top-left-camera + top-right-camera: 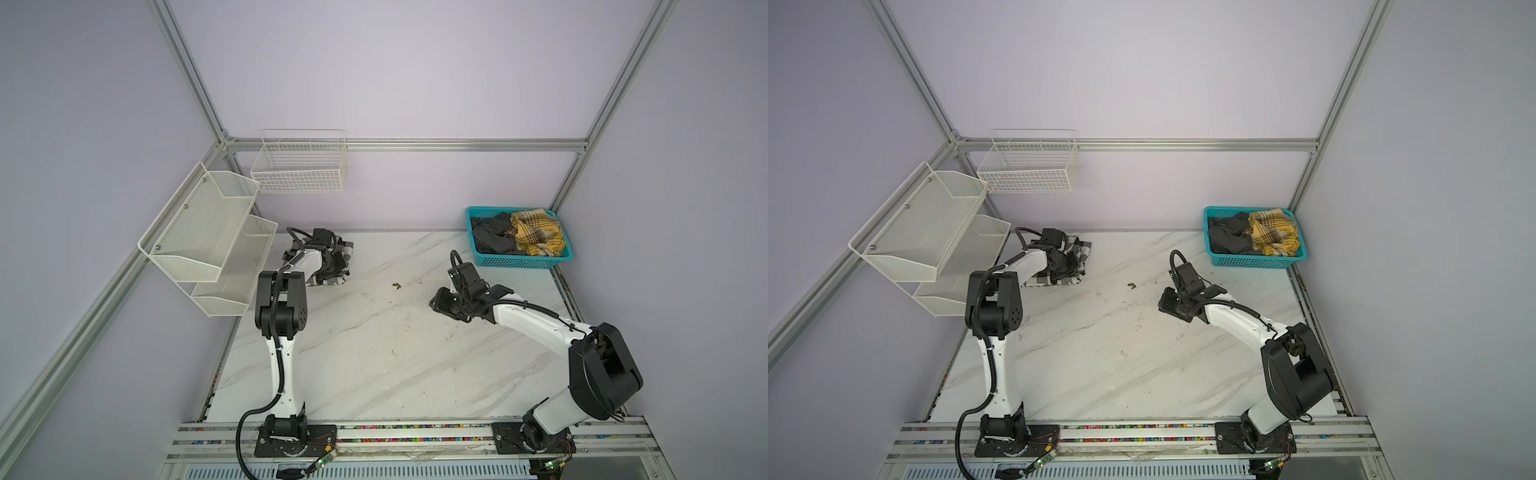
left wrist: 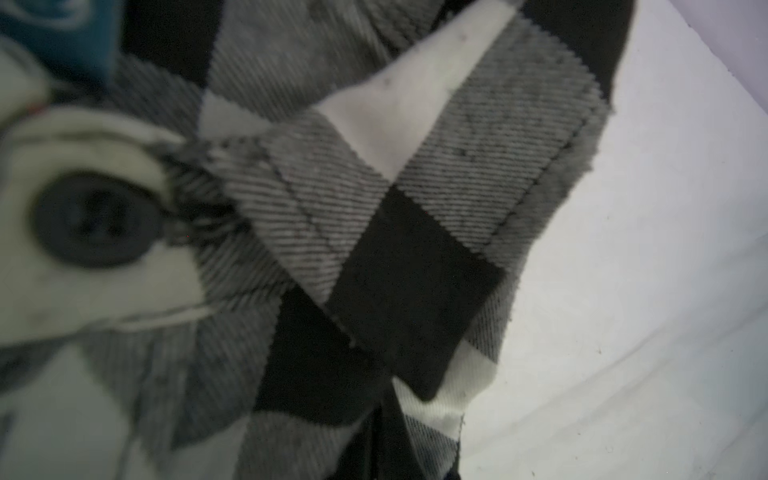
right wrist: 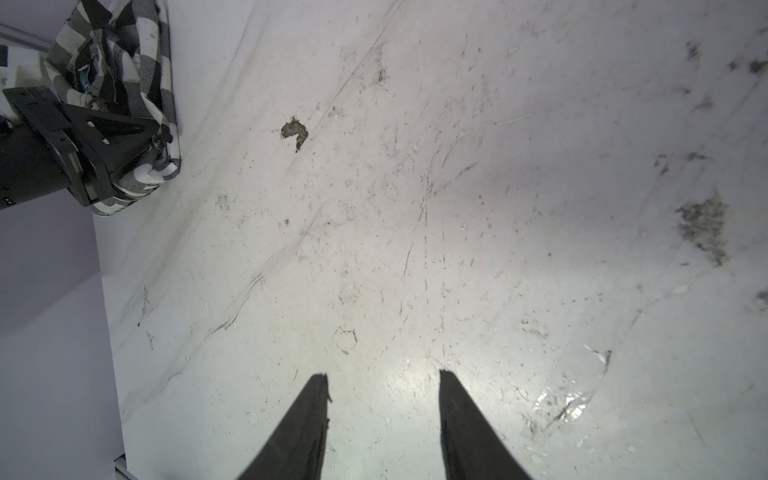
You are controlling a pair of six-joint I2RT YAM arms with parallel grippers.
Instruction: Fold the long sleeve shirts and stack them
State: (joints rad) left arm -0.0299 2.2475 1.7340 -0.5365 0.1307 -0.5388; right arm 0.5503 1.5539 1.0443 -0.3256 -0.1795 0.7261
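Pinching the shirt [image 1: 347, 249] looks to be the step in hand. The left gripper [image 1: 332, 266] is down on the folded shirt at the back left corner of the bench [image 1: 395, 345] with its jaws closed. In the left wrist view the checked cloth gathers toward them, so it appears to have a fold in its grip. The right gripper [image 3: 382, 374] hovers half open and empty over bare bench, well apart from the shirt.

To do this well, lift slowly and watch whether one layer comes up or several, since a bunched grab will drag the whole shirt rather than neaten it. A hem, cuff or collar edge makes a better hold than mid-panel cloth, and the stitched edge [image 2: 552, 166] in the left wrist view looks like such a hem. The shirt lies close to the back wall, already folded, so it only wants tidying and leaving there.

A teal tag [image 2: 62, 37] with pale marks sits near a dark button [image 2: 95, 220], but it is too blurred to read. No letters or brand can be made out elsewhere.
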